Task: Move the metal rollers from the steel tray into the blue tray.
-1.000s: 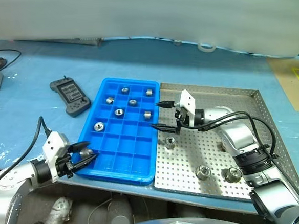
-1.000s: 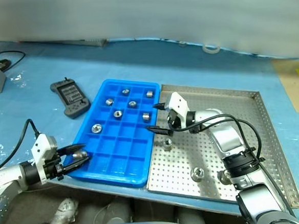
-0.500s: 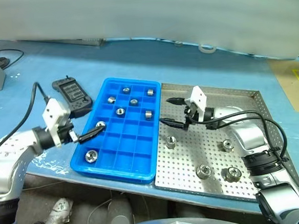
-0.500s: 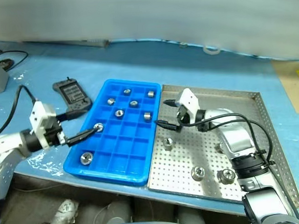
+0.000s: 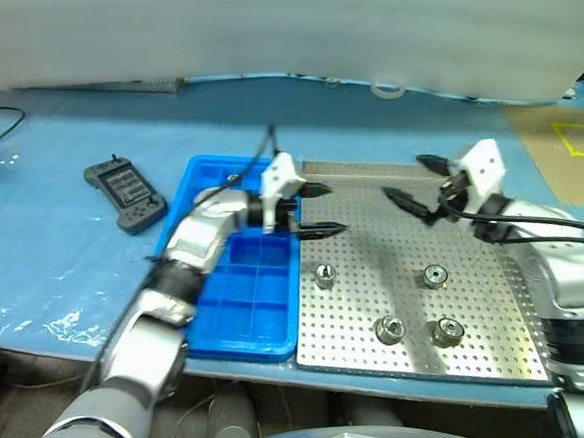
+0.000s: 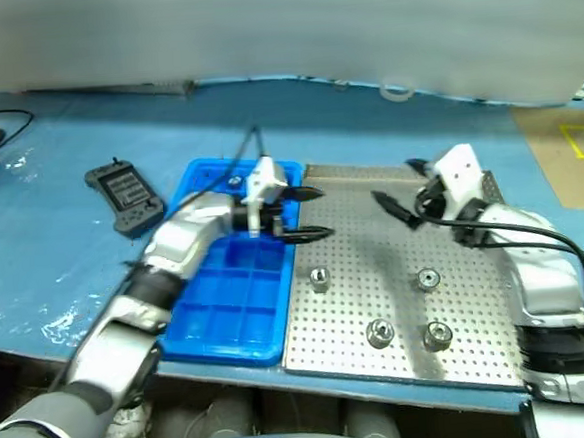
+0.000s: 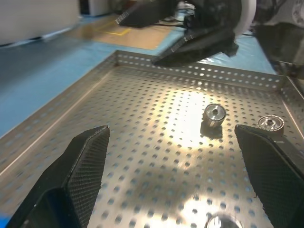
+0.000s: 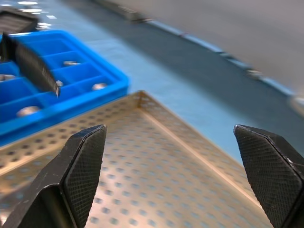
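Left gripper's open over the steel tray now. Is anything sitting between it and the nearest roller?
Nothing visible does. The left gripper hangs open above bare perforated floor of the steel tray, and the nearest metal roller lies just below it, uncovered. The right gripper is off to the side.

The left arm (image 5: 208,235) hides much of the blue tray (image 5: 246,312) (its far compartments).

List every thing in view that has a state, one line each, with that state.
left gripper: open, empty, over the steel tray's left part.
right gripper: open, empty, above the steel tray.
metal rollers: four lie loose on the steel tray.
steel tray: flat, holding four rollers.
blue tray: visible near compartments empty.
black controller: lying flat.
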You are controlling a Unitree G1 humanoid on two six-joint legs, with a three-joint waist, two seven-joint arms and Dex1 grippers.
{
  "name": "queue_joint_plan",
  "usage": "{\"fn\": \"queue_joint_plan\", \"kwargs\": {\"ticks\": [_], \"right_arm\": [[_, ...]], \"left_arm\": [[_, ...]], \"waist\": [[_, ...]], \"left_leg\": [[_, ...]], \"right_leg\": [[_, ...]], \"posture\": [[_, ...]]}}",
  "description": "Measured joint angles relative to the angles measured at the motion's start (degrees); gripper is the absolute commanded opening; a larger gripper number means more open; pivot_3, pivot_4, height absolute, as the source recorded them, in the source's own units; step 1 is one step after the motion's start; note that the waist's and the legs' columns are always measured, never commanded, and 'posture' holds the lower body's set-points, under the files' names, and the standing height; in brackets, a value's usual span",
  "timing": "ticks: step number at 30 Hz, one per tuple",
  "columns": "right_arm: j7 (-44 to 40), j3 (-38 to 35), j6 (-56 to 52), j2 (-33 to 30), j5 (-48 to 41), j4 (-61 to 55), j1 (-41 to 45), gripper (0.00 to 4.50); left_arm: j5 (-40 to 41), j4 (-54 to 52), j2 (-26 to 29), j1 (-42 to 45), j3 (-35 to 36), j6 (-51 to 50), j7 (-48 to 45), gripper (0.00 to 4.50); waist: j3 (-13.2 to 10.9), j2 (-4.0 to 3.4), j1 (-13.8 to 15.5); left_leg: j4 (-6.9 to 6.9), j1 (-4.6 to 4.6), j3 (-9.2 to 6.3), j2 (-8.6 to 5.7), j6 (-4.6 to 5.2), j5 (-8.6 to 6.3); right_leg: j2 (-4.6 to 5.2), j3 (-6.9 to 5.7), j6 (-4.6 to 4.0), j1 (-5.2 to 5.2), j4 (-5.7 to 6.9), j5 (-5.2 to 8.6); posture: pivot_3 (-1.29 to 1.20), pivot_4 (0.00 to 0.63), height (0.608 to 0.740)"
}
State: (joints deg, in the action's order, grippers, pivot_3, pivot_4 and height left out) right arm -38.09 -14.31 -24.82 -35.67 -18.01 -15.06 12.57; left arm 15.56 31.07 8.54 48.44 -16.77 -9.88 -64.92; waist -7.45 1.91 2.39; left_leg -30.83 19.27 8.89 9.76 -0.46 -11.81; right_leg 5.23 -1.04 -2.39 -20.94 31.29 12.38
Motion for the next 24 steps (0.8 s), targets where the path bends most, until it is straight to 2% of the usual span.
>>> {"fn": "queue_joint_plan", "kwargs": {"ticks": [3, 9, 13, 18, 24], "right_arm": [[5.3, -4.3, -0.8, 1.9, 0.1, -5.7, -6.4, 4.50], [12.1, -8.0, -3.2, 5.7, 0.1, -15.2, -16.0, 4.50], [15.9, -11.0, -4.6, 8.8, 0.0, -22.4, -23.5, 4.50], [19.0, -12.2, -4.9, 11.0, 0.3, -27.1, -28.2, 4.50], [20.7, -12.4, -4.9, 11.7, 0.6, -27.6, -30.2, 4.50]], "left_arm": [[-2.3, 12.5, -7.3, 5.5, 0.0, 5.1, -1.0, 4.43], [-8.3, 28.7, -16.6, 11.2, -1.1, 14.7, -0.5, 4.43], [-12.1, 35.3, -16.8, 12.6, -1.2, 19.3, 1.0, 4.43], [-17.0, 39.7, -16.9, 12.6, -1.6, 23.5, 3.4, 4.43], [-19.4, 41.3, -17.0, 12.6, -1.5, 24.6, 6.3, 4.43]], "waist": [[0.1, -0.13, -1.6], [0.3, -0.54, -5.5], [0.4, -0.69, -8.1], [0.6, -1.02, -12.6], [0.7, -1.30, -18.2]], "left_leg": [[-0.01, 0.03, 0.03, 0.02, 0.21, -0.12], [-0.29, 0.20, 0.19, -0.05, 0.97, -0.66], [-0.33, 0.33, 0.25, -0.07, 1.02, -0.73], [-0.48, 0.69, 0.06, -0.09, 1.22, -0.83], [-0.69, 0.99, -0.01, -0.85, 1.95, -1.26]], "right_leg": [[0.00, -0.02, 0.00, 0.10, -0.24, 0.00], [0.20, 0.14, 0.00, 0.09, -0.65, 0.01], [0.21, 0.17, 0.03, 0.19, -0.84, 0.03], [0.24, -0.09, 0.05, 0.24, -1.59, 0.02], [1.14, -0.49, 0.07, 0.28, -1.62, -0.02]], "posture": [[-0.43, 0.150, 0.740], [-0.59, 0.150, 0.740], [-0.67, 0.150, 0.740], [-0.70, 0.150, 0.740], [-0.71, 0.150, 0.740]]}}
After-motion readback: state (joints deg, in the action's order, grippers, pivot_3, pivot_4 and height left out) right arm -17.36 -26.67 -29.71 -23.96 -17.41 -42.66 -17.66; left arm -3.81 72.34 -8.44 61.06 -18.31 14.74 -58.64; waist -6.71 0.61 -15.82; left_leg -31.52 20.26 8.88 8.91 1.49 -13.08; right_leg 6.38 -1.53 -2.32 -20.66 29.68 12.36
